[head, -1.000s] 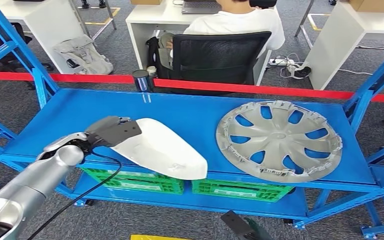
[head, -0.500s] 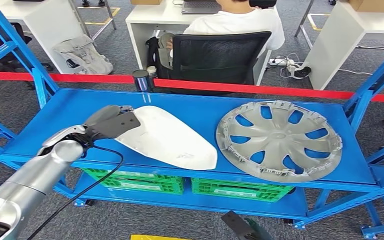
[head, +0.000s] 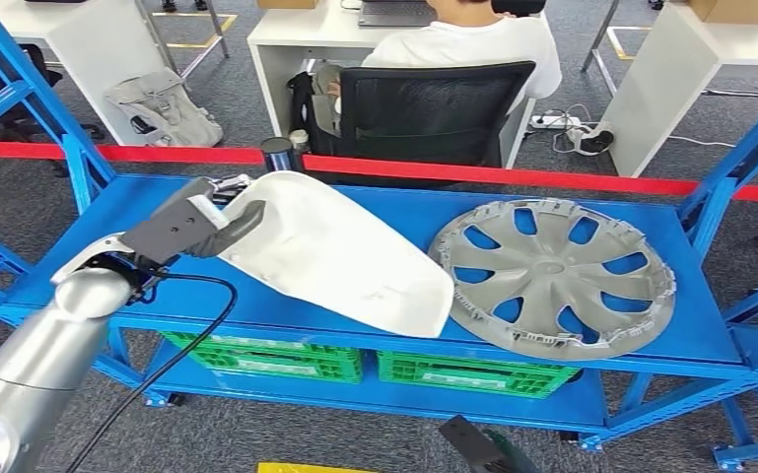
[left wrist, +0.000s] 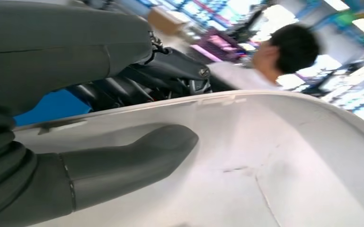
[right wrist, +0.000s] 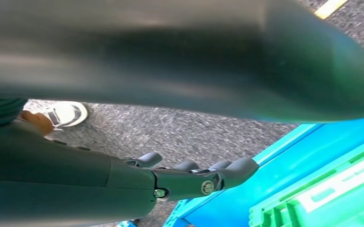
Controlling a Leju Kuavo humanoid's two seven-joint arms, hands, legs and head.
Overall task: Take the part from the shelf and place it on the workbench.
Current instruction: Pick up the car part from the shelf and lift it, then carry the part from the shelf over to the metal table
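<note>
Blue shelf [head: 375, 212]: flat painted metal, likely slick. On it the grey hubcap [head: 550, 276] at 3 o'clock. The white cover [head: 340, 251], lifted and tilted at centre, looks like a thin rigid plastic shell: light, smooth, likely slippery; hold it at the rim. Left hand [head: 189, 225] grasps its 9 o'clock edge, thumb [left wrist: 128, 163] inside. Right hand [right wrist: 189, 177] hangs with nothing in it, fingers loosely extended.

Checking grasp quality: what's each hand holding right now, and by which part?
Left hand grips the white part at its rim at the near-left end, thumb inside the shell. Right hand holds nothing.
</note>
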